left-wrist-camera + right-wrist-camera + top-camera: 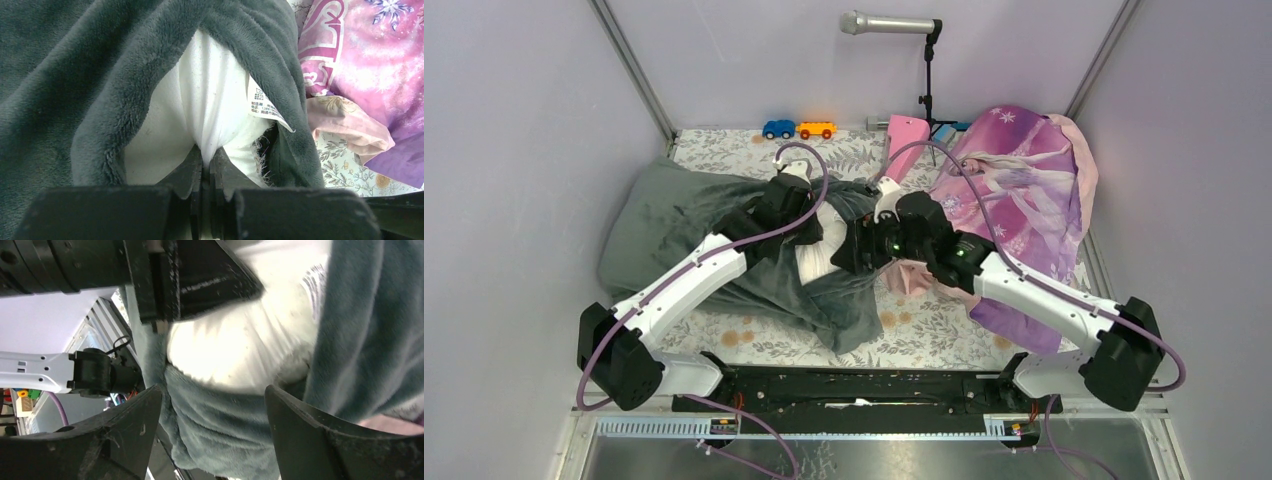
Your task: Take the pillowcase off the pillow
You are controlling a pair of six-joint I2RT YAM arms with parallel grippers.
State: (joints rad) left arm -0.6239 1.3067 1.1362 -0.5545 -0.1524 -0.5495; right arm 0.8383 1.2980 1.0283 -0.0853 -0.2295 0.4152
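The dark grey-green plush pillowcase lies across the left and middle of the table, its mouth facing right. The white pillow shows through that mouth. In the left wrist view the pillowcase frames the pillow, which bears a white label. My left gripper is shut on a pinched fold of the white pillow cloth. My right gripper is open, its fingers either side of the pillowcase's lower rim, with the pillow just beyond. In the top view the right gripper sits at the mouth.
A purple-pink princess-print fabric lies heaped at the right. A blue toy car and an orange one stand at the back wall, beside a pink object and a microphone stand. The table has a floral cloth.
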